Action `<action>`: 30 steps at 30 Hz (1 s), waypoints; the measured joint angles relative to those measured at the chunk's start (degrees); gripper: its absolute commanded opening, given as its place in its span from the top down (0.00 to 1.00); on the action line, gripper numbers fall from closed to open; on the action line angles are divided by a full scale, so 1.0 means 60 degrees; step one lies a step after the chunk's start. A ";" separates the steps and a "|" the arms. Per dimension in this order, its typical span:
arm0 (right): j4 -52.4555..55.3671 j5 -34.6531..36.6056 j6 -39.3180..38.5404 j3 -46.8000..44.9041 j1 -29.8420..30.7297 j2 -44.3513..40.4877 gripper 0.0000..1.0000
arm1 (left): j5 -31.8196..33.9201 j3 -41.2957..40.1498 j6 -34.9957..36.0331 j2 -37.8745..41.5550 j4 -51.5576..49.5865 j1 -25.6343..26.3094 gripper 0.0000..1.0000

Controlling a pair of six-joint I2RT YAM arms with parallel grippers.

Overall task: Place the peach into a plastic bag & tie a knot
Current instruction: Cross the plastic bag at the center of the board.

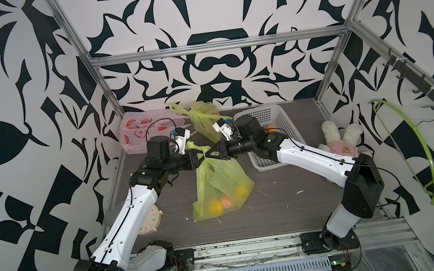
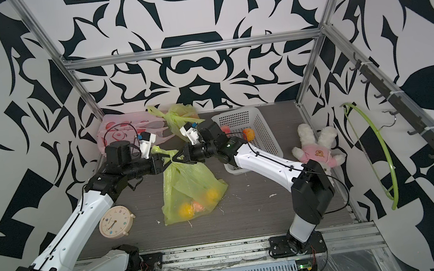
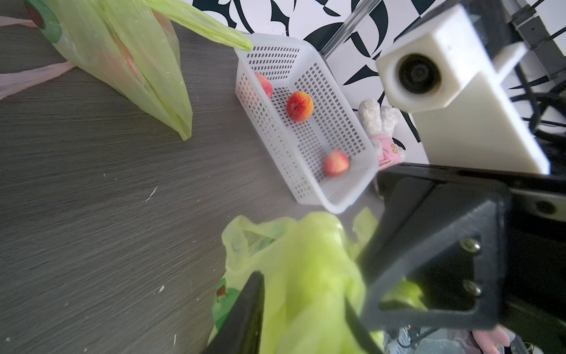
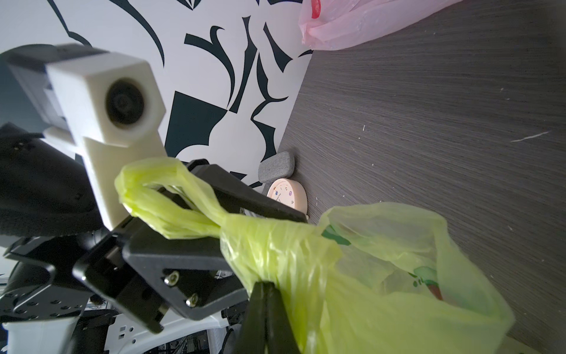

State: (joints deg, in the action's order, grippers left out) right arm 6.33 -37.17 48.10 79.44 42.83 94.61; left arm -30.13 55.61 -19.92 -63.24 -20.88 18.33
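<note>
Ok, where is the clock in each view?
In a top view: clock, low left, half under left arm.
In a top view: clock, low left, fully showing.
Left wrist: not in it.
Right wrist: clock, just beyond near green bag.
Shared landmark: that bag, in all four.

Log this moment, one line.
stage: tying knot | bag: fruit inside | left gripper: open around its neck | right gripper: shut on bag

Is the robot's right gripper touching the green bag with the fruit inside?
Touching. The right wrist view shows the right gripper shut, with the twisted neck of the green bag pinched between its tips.
</note>
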 measured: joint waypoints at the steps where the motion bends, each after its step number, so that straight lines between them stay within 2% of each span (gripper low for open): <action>1: -0.0007 -0.0018 0.0000 0.0000 -0.0004 -0.0004 1.00 | -0.0015 -0.0007 -0.0011 0.0033 0.0004 0.0000 0.65; 6: -0.0036 -0.0040 0.0004 0.0011 -0.0109 -0.0007 1.00 | -0.0189 -0.0200 -0.0127 0.0288 -0.0044 -0.0022 0.59; 8: -0.0091 0.0120 0.0000 0.0025 -0.0131 0.0004 1.00 | -0.0630 -0.0259 -0.0168 0.0433 -0.0007 0.0040 0.59; 10: -0.0022 0.0182 0.0000 0.0025 -0.0113 0.0076 1.00 | -0.0984 -0.0259 -0.0189 0.0637 0.0142 0.0182 0.64; 16: -0.0015 0.0215 0.0011 0.0025 -0.0058 0.0117 1.00 | -0.1140 -0.0240 -0.0211 0.0612 0.0229 0.0215 0.81; 20: 0.0073 0.0364 0.0004 0.0025 -0.0062 0.0113 1.00 | -0.1115 -0.0193 -0.0182 0.0310 0.0233 0.0215 0.82; 23: 0.0226 0.0514 -0.0015 0.0022 -0.0062 0.0073 1.00 | -0.1053 -0.0182 -0.0175 0.0208 0.0229 0.0215 0.78; 30: 0.0532 0.0656 -0.0084 0.0011 -0.0051 -0.0259 1.00 | -0.0831 -0.0182 -0.0175 0.0204 0.0262 0.0171 0.89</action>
State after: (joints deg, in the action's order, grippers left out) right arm 9.52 -33.23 47.59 79.50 42.52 93.06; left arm -35.11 54.52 -20.97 -62.02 -19.31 19.35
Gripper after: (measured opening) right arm 0.047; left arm 0.137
